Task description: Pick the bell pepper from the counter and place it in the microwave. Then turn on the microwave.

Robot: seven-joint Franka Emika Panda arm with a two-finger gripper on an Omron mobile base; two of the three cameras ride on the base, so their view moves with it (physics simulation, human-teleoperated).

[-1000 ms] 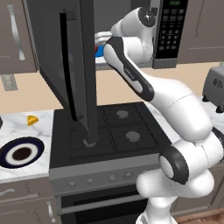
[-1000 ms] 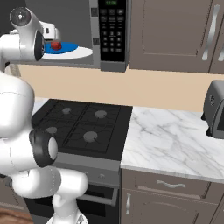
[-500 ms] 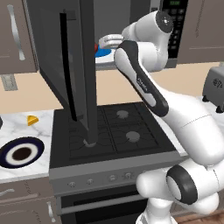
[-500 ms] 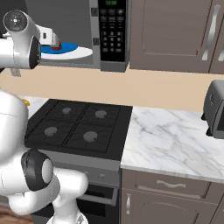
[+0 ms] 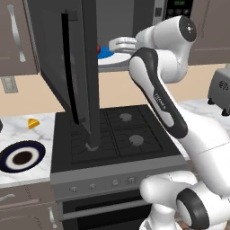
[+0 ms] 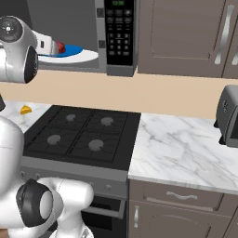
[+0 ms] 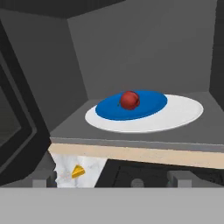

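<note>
One relation is deciding the next move: where the door and keypad are sitting relative to the claw, now that the pepper is placed. Going left to right in the left base view: the microwave door (image 5: 78, 67) is hanging wide open, edge-on over the stovetop (image 5: 117, 134). Next comes the bell pepper (image 5: 99, 48), sitting on the blue centre of the turntable (image 5: 117, 59) inside the microwave (image 6: 69, 18), not on the counter (image 6: 186, 148). Just right of it the gripper (image 5: 113, 44) is hovering at the cavity mouth, jaws spread, gripping nothing; hand view is showing the pepper ahead and clear of the fingertips. Keypad (image 6: 118, 32) is sitting furthest right, beyond the cavity. Judgement: the place step is looking done, so the arm is needing to swing back left around the door to shut it, then right to the keypad. Start button probably low on the panel; too small to tell.
</note>
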